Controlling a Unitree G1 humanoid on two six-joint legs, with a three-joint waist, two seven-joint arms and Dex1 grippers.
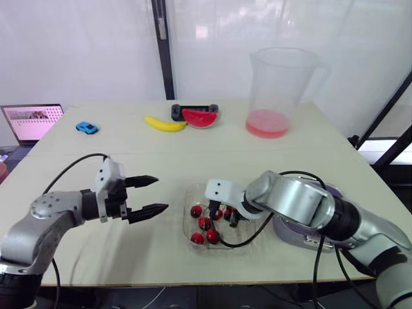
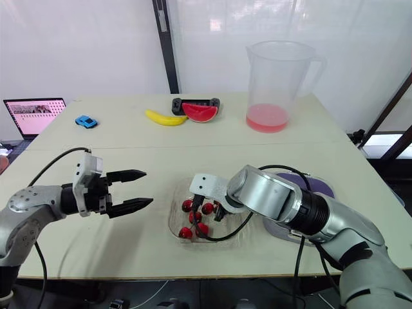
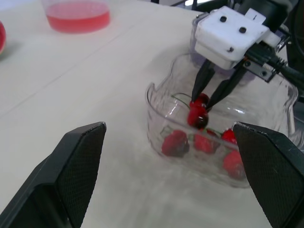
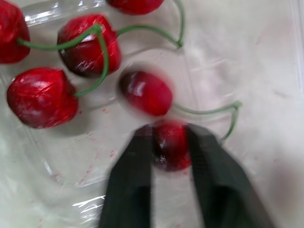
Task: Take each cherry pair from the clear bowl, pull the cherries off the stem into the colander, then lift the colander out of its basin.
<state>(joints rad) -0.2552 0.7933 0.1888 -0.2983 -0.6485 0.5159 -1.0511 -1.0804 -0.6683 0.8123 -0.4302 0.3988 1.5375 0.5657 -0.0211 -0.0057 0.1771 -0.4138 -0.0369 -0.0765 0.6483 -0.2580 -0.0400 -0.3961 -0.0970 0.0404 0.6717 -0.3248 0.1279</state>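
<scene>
Down inside the clear plastic bowl (image 1: 187, 225), the right gripper (image 3: 201, 101) pinches one red cherry (image 4: 170, 151) of a green-stemmed pair; at the bowl's nine o'clock, the left gripper (image 1: 161, 194) hovers wide open.

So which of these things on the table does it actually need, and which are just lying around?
Needed: clear bowl, cherries, the cherry pinched in the right gripper, open left gripper, purple colander.
Just lying about: banana, watermelon slice, blue toy car, jug of pink liquid, laptop.
</scene>
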